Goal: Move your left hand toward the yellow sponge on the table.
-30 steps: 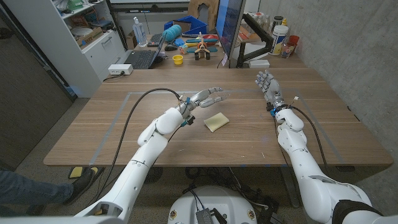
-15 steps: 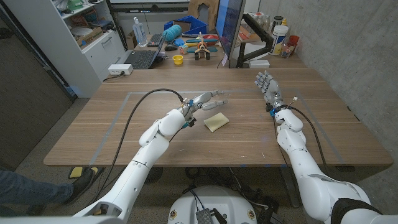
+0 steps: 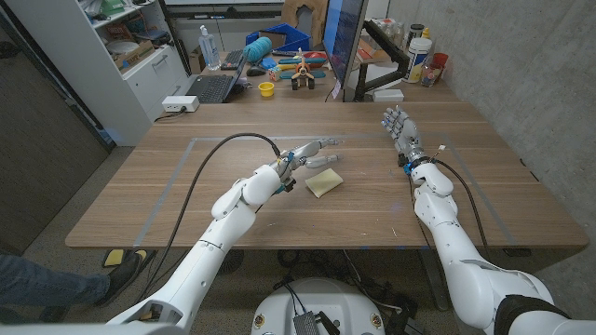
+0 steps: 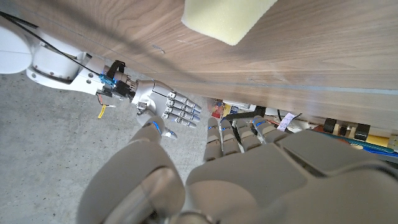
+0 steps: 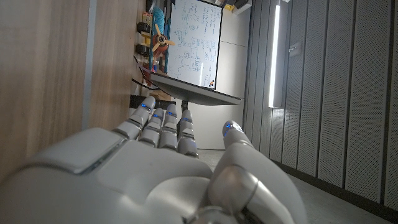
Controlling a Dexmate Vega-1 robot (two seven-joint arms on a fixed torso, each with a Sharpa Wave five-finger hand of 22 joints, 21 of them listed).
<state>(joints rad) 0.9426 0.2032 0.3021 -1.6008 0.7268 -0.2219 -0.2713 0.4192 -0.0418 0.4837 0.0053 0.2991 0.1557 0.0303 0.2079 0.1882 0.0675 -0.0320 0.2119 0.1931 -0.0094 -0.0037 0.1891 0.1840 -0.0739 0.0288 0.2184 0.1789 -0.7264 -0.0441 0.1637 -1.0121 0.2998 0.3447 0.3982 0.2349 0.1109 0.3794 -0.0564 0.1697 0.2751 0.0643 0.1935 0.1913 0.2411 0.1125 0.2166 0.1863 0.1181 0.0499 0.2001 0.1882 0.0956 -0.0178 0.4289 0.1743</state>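
A pale yellow sponge [image 3: 323, 181] lies on the wooden table [image 3: 186, 195] near its middle; its corner also appears in the left wrist view as the sponge [image 4: 227, 17]. My left hand [image 3: 310, 154] hovers just behind and to the left of it, fingers stretched out and apart, holding nothing. In the left wrist view the left hand [image 4: 236, 168] reaches out with the sponge ahead of it. My right hand [image 3: 399, 127] stands at the table's right side with fingers extended and apart, empty; it also shows as the right hand [image 4: 165, 106] and the right hand [image 5: 161, 168].
A black cable [image 3: 200, 172] loops from my left arm across the table's left part. Beyond the far edge stand a laptop [image 3: 212, 86], a monitor [image 3: 345, 46], toys and bottles. A shelf [image 3: 121, 46] stands at the back left.
My left hand has drawn slightly nearer and lower toward the sponge, its fingers now closer to the sponge's far edge. The right hand and the sponge have not moved.
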